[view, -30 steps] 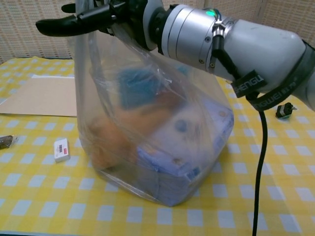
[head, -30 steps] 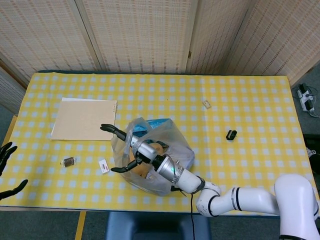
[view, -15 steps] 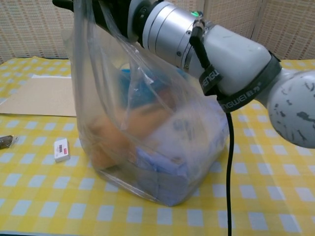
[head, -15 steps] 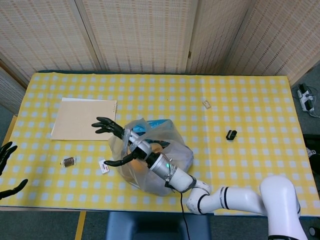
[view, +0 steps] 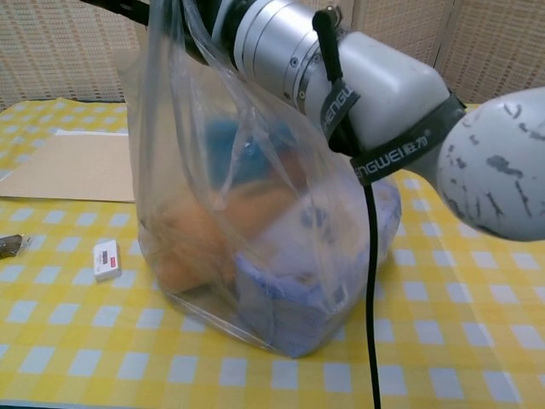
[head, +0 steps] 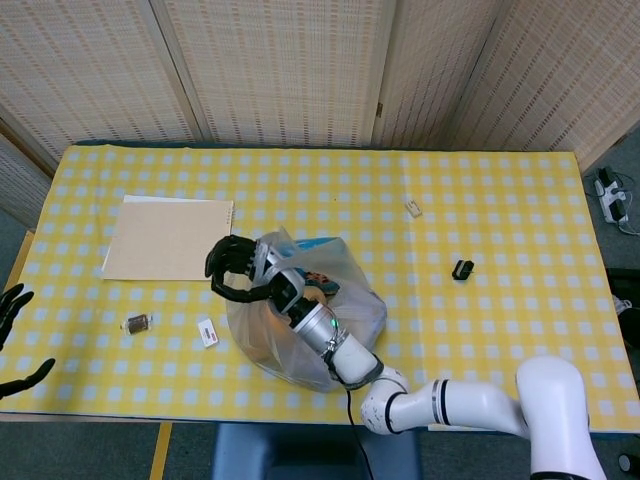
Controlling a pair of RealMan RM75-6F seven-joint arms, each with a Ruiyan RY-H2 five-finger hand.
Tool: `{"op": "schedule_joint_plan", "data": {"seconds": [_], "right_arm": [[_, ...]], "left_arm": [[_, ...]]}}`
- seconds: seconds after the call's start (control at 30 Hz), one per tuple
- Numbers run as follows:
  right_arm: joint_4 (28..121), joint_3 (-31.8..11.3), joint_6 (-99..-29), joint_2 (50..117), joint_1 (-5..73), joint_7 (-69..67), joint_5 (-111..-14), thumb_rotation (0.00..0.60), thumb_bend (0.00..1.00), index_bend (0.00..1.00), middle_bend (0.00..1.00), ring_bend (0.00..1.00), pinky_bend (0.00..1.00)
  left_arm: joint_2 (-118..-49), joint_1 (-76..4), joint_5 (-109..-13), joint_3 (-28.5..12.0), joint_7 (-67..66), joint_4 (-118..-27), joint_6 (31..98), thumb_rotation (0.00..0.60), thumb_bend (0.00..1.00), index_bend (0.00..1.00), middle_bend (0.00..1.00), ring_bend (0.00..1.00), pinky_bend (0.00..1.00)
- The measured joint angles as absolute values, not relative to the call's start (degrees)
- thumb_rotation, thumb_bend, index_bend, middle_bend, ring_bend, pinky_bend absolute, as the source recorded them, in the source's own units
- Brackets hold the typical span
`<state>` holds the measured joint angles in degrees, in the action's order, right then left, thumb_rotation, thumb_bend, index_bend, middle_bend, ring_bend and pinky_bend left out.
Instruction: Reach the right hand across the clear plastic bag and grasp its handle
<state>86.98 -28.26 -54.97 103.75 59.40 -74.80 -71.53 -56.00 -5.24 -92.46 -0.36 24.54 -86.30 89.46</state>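
The clear plastic bag (head: 320,325) stands on the yellow checked table (head: 500,210), holding blue, orange and white items. My right arm reaches across its top from the near side. My right hand (head: 236,269) sits at the bag's left upper edge, fingers curled in on nothing, the bag's handle (head: 264,256) around the wrist. In the chest view the bag (view: 255,221) hangs taut from the wrist (view: 281,43), with the hand mostly cut off at the top edge. My left hand (head: 12,338) hovers at the table's near left corner, fingers apart and holding nothing.
A tan cardboard sheet (head: 168,238) lies left of the bag. A small brown packet (head: 137,323) and a white card (head: 207,332) lie near the front left. A black clip (head: 462,269) and a small white piece (head: 413,207) lie to the right.
The right hand's fingers, spread wide a second ago, have curled in on nothing, with the bag's handle around the wrist. The forearm has pushed further across the bag, and the bag's top is drawn up.
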Motion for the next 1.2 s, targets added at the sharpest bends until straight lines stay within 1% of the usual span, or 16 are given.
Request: {"op": "schedule_joint_plan", "data": {"seconds": [0.07, 0.17, 0.3, 0.5, 0.67, 0.8, 0.9, 1.0, 1.2], "right_arm": [[88.01, -29.28, -54.96, 104.03, 58.93, -74.08, -68.77, 0.600, 0.54, 0.73, 0.79, 0.85, 0.81], [90.59, -31.18, -54.43, 104.07, 58.03, -72.80, -63.66, 0.600, 0.55, 0.73, 0.80, 0.91, 0.87], [95.69, -34.25, -51.87, 102.68, 56.49, -71.54, -56.97, 0.600, 0.55, 0.70, 0.79, 0.91, 0.88], [102.78, -39.26, -49.27, 99.02, 55.14, -68.60, -53.81, 0.600, 0.55, 0.70, 0.79, 0.91, 0.88], [108.59, -44.42, -49.88, 95.99, 55.37, -64.03, -52.17, 0.600, 0.55, 0.70, 0.78, 0.91, 0.88], [113.63, -49.23, -51.45, 93.12, 56.65, -58.98, -47.95, 0.600, 0.55, 0.70, 0.78, 0.91, 0.88], [116.87, -51.80, -52.92, 91.19, 57.82, -55.29, -44.02, 0.600, 0.55, 0.70, 0.78, 0.91, 0.88], [119.20, -53.39, -54.43, 89.58, 58.92, -52.29, -40.16, 0.600, 0.55, 0.70, 0.78, 0.91, 0.88], [119.97, -54.10, -55.05, 88.46, 59.20, -51.06, -38.06, 0.600, 0.55, 0.70, 0.78, 0.91, 0.88]], "left_arm": [[-56.02, -5.29, -92.61, -0.30, 24.43, -86.32, 89.41, 0.600, 0.29, 0.00, 0.05, 0.04, 0.00], [-56.03, -5.37, -92.80, -0.21, 24.27, -86.41, 89.31, 0.600, 0.29, 0.00, 0.05, 0.05, 0.00], [-56.08, -5.46, -92.67, -0.21, 24.00, -86.48, 89.04, 0.600, 0.29, 0.00, 0.05, 0.05, 0.00], [-56.29, -5.83, -92.58, -0.11, 22.82, -86.86, 88.11, 0.600, 0.29, 0.00, 0.05, 0.05, 0.00], [-56.49, -6.17, -92.98, 0.08, 21.77, -87.32, 87.60, 0.600, 0.29, 0.00, 0.05, 0.05, 0.00], [-56.63, -6.49, -92.60, 0.08, 21.37, -87.39, 86.75, 0.600, 0.29, 0.00, 0.05, 0.05, 0.00], [-56.66, -6.64, -92.27, 0.06, 20.97, -87.58, 86.33, 0.600, 0.29, 0.00, 0.05, 0.05, 0.00], [-56.69, -6.52, -92.41, 0.12, 20.56, -87.84, 86.66, 0.600, 0.29, 0.00, 0.05, 0.05, 0.00], [-56.63, -6.45, -92.72, 0.40, 20.22, -88.14, 86.63, 0.600, 0.29, 0.00, 0.05, 0.05, 0.00]]}}
